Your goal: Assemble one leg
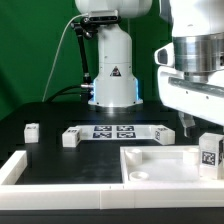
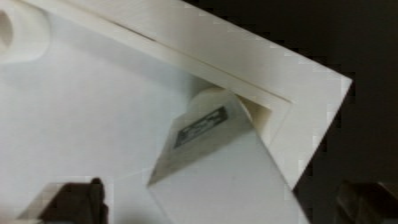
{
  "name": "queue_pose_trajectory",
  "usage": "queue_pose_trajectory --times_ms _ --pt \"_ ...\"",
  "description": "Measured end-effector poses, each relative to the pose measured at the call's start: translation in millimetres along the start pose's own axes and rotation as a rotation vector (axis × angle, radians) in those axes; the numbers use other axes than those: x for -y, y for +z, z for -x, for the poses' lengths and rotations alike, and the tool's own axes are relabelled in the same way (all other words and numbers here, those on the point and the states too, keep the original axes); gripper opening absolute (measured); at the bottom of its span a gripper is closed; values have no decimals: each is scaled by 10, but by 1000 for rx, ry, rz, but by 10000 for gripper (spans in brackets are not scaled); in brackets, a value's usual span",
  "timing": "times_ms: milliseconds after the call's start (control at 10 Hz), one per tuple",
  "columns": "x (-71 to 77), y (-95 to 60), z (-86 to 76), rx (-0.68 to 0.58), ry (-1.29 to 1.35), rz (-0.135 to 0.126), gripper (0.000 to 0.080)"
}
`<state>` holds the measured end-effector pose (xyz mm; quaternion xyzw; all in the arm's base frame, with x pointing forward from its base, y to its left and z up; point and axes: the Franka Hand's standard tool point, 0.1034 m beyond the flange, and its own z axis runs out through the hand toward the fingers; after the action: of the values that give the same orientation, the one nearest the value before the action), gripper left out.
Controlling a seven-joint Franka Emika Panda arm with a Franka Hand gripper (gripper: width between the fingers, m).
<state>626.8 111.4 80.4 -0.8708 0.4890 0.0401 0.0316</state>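
Judging from the exterior view, assembly has barely begun: the leg (image 1: 209, 152) stands in the tabletop's (image 1: 160, 160) front right corner socket. The gripper (image 1: 187, 121) hovers at the leg's eleven o'clock, near, empty; in the wrist view its fingers (image 2: 75, 200) stand apart.

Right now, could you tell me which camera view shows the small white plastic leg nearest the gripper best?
The wrist view: the small white plastic leg fills mid-frame, tag visible. The exterior view shows it small at its right edge.
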Motion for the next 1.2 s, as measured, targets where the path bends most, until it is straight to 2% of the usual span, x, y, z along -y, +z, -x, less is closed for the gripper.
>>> queue_pose_trajectory --times_ms 200,500,800,1000,1100,1200 --pt "-6 6 -8 -12 -185 13 649" --pt "33 5 -3 -28 -427 3 649" --pt "29 3 -17 -29 -487 4 649" --pt "28 2 -20 -29 -486 4 386" --pt "28 2 -21 -29 -486 4 289" --pt "28 1 -21 -29 -484 4 289"
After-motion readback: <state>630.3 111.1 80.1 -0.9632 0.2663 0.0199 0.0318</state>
